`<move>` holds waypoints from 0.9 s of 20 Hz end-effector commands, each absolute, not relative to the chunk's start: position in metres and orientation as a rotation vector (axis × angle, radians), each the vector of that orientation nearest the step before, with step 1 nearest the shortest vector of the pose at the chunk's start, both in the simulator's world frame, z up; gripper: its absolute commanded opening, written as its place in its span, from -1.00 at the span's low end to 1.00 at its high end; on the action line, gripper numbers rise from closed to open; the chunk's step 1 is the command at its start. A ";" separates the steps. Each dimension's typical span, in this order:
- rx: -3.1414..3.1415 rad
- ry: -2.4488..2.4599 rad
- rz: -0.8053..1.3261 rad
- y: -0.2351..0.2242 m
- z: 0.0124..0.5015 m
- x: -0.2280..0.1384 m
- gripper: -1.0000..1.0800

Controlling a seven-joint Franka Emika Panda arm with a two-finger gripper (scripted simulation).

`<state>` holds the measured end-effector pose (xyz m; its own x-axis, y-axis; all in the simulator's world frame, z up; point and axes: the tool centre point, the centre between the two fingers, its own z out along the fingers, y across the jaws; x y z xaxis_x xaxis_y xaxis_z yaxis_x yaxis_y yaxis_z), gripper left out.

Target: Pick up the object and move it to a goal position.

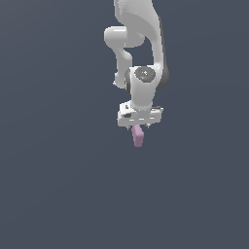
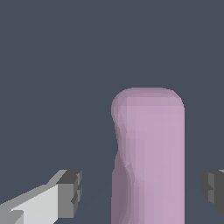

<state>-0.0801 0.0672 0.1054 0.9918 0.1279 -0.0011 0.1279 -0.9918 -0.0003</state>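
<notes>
Plain grey ground lies under the hand [image 1: 138, 125], spread wide astride the block [image 1: 138, 135], apparently lined up for clamping.

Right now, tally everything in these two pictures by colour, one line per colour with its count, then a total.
Pink-lilac: 1, the block under the pincer, between its open fingers with gaps on both sides.
White-grey: 1, the robot arm with its pincer.
Total: 2
</notes>
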 end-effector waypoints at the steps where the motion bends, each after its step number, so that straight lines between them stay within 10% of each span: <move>1: -3.135 -0.201 0.000 0.067 0.098 -0.080 0.92; 4: -3.135 -0.201 0.000 0.067 0.096 -0.079 0.92; 5: -3.135 -0.201 0.000 0.067 0.096 -0.079 -1.00; 18: -3.135 -0.202 -0.001 0.065 0.098 -0.080 -1.00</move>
